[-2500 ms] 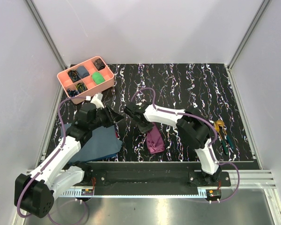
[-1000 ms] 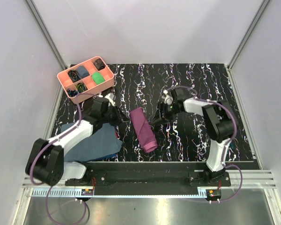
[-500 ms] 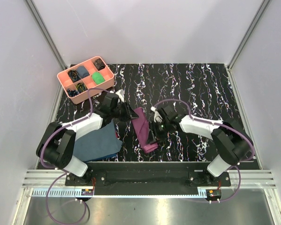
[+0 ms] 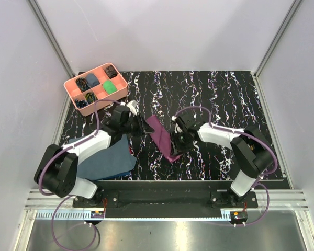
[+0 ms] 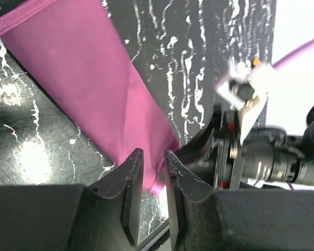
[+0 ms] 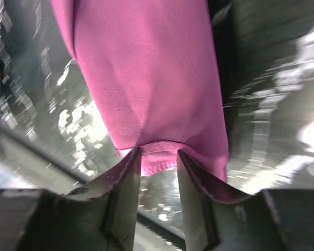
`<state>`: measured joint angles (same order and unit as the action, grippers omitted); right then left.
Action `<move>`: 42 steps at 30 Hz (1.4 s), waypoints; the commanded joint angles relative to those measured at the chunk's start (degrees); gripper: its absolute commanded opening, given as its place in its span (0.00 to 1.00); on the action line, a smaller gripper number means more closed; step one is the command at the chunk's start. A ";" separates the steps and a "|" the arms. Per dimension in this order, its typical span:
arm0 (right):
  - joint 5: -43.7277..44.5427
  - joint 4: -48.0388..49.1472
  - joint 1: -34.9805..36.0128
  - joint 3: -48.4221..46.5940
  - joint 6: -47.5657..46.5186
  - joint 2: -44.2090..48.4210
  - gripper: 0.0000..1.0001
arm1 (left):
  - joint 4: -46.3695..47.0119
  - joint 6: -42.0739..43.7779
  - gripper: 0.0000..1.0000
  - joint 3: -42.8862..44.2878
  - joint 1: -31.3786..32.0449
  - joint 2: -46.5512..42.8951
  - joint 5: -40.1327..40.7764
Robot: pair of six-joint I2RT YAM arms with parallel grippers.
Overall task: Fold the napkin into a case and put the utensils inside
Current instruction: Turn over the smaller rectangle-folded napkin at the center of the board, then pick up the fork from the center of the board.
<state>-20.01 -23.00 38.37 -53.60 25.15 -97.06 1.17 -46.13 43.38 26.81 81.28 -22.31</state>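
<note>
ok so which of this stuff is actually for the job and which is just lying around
For the job: napkin, on the table, held by neither gripper.
Lying about: pink tray, blue cloth.

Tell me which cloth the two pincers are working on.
The plum-purple napkin, a narrow strip lying on the table between the left pincer and right pincer. The slate-blue cloth lies flat under the left arm, untouched.

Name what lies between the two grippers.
The plum napkin alone, from the left gripper to the right gripper; the top view shows it.
</note>
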 commanded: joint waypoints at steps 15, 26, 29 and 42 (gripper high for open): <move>-1.62 11.05 5.58 1.57 16.16 4.33 0.48 | -3.19 1.92 0.27 1.36 0.09 -8.85 1.04; 13.68 5.96 -1.79 -1.85 14.85 -1.55 0.47 | -4.77 2.27 0.27 0.04 0.09 -11.93 -0.81; 17.09 4.38 -6.54 -5.45 11.87 -4.54 0.47 | -5.21 2.80 0.27 0.13 0.00 -12.37 -1.42; 31.60 -16.45 -17.19 -44.58 -1.16 -16.46 0.82 | -6.97 4.99 0.29 1.98 0.09 -13.51 -4.85</move>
<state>2.87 -27.88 21.30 -94.85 26.94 -122.41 -5.82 -43.11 43.35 26.81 70.54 -24.45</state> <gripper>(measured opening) 0.719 0.283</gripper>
